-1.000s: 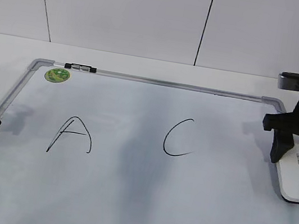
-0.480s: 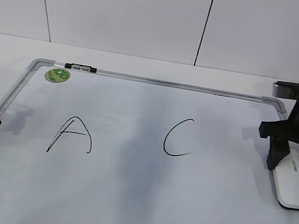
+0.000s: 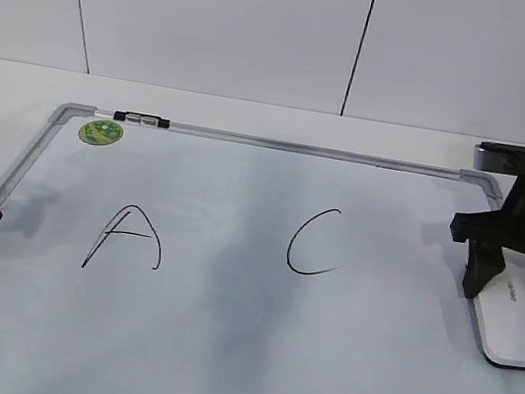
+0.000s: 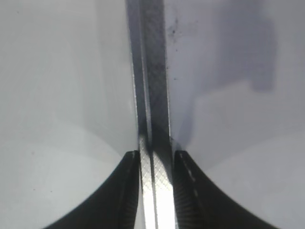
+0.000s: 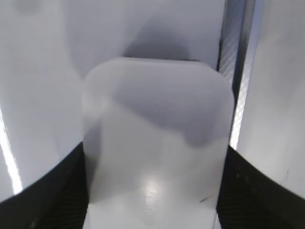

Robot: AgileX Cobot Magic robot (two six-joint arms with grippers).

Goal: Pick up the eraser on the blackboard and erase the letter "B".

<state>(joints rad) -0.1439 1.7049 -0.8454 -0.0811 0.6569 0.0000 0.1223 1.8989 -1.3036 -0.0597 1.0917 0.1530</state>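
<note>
The eraser [image 3: 519, 323] is lying flat at the right edge of the frame, on the blackboard [image 3: 247, 355] just inside its grey rim, and the right gripper [image 3: 513, 287] is standing over it with its jaws spread to either side of the white body; in the right wrist view the fingers [image 5: 43, 200] are flanking the block at its long sides, but whether they are pressing it I cannot tell. The eraser is looking light, rigid and smooth-shelled, so a squeeze across the long sides near mid-length should be holding best, though the glossy plastic may be slipping. The left gripper [image 4: 156, 160] is sitting at the far left, nearly closed astride the board's metal frame. An "A" [image 3: 124, 238] and a "C" [image 3: 313, 241] are showing in the middle; no letter "B" is visible between them. A green sticker [image 3: 100, 131] and a small clip [image 3: 141, 119] are sitting at the upper left, well clear.
</note>
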